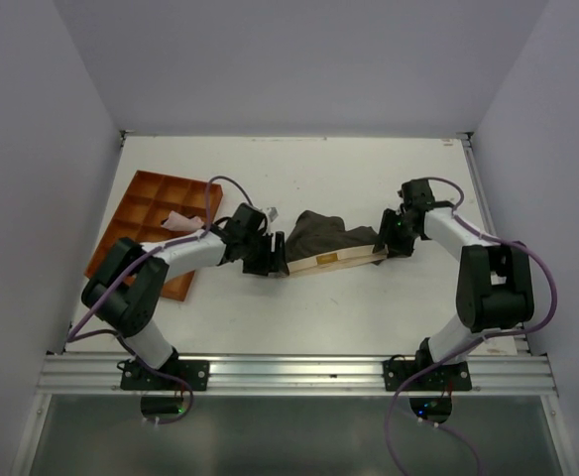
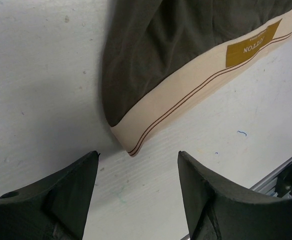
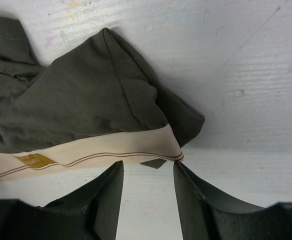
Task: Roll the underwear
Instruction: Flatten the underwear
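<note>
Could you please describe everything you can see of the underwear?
The underwear is dark brownish-grey soft cloth with a wide cream waistband carrying two thin brown stripes and a mustard label. It lies crumpled and unrolled on the white table, waistband stretched along its near edge. The open left gripper sits just off one waistband end without touching; the open right gripper sits at the other, contact unclear.

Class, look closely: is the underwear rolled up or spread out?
Spread out, not rolled: the underwear lies flat on the table, its waistband one straight strip, with no coil visible.
</note>
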`<action>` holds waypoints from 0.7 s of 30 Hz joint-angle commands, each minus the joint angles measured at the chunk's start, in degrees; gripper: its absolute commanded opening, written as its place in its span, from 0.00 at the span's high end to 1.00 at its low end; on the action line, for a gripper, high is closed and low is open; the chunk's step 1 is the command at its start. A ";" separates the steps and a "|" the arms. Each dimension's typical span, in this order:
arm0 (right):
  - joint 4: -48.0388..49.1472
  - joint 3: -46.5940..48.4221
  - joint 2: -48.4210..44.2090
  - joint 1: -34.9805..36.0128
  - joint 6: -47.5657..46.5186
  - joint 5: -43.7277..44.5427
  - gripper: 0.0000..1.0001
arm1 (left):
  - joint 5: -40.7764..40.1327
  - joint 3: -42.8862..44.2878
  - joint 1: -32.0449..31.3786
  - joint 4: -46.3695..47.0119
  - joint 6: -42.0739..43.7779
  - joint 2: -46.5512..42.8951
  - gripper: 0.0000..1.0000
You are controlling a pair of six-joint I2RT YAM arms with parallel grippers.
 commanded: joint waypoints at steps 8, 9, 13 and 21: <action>-2.69 3.81 0.57 -0.44 -2.92 5.02 0.51 | -0.30 0.22 -2.47 3.12 -2.65 2.29 0.32; -2.08 3.81 0.83 -0.44 -2.84 4.75 0.51 | -0.65 0.13 -2.56 3.12 -2.83 2.47 0.32; -1.81 5.30 3.20 -0.44 -2.75 2.56 0.51 | -1.62 0.22 -2.91 3.03 -3.44 2.56 0.32; -0.66 5.13 4.09 -0.53 -2.04 1.67 0.52 | -3.20 0.40 -2.91 2.24 -3.27 4.14 0.33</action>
